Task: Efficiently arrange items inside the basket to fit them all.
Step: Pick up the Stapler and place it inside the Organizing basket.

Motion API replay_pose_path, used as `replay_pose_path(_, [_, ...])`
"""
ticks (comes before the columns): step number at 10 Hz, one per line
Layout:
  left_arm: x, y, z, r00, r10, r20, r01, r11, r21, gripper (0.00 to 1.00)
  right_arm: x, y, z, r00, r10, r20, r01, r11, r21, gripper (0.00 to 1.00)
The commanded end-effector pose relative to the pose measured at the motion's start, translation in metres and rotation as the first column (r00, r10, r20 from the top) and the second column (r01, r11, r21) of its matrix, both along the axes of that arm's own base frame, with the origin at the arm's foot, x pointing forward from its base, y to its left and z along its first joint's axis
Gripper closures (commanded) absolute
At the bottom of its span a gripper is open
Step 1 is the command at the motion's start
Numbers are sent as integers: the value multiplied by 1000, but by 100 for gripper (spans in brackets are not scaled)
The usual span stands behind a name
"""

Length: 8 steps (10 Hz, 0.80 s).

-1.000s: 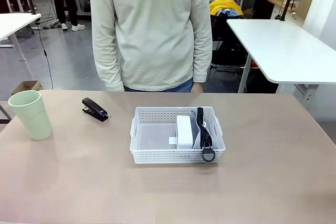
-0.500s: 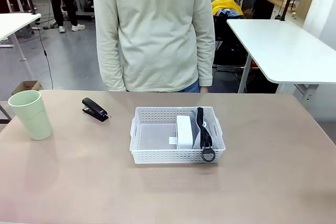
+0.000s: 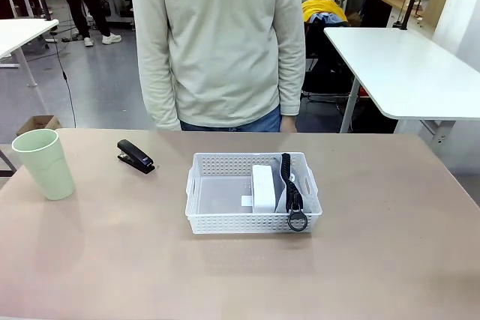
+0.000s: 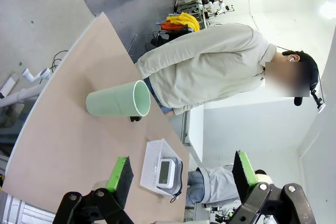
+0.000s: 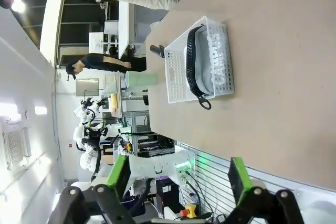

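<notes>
The white basket sits mid-table. Inside it a white boxy device stands on edge beside the grey pouch, whose black strap hangs over the front wall. A small black stapler lies on the table to the basket's left, and a pale green cup stands upright at the far left. From high up, my left gripper is open, with the cup and basket far beyond it. My right gripper is open too, well away from the basket and the "CAMPUS" pouch.
A person in a cream sweatshirt stands at the table's far edge, arms down. A white table is behind on the right. Bare tabletop surrounds the basket, widest on the right and at the front.
The person at the far edge has shifted slightly to the right. Nothing on the table has moved.
</notes>
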State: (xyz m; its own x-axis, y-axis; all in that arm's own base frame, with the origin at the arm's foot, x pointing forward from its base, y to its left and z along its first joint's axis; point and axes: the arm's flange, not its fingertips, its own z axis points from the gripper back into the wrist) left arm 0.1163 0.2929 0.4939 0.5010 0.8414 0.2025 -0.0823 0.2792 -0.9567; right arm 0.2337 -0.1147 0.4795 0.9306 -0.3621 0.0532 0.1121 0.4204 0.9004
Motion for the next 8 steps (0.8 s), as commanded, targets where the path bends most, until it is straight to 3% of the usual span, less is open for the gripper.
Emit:
replay_pose_path(1, [-8, 2, 0, 1000, 5, 30, -6, 1000, 7, 0, 0, -1, -2, 1000, 15, 20, -15, 1000, -12, 0])
replay_pose_path(8, [-8, 2, 0, 1000, 5, 30, -6, 1000, 7, 0, 0, -1, -2, 1000, 15, 20, -15, 1000, -12, 0])
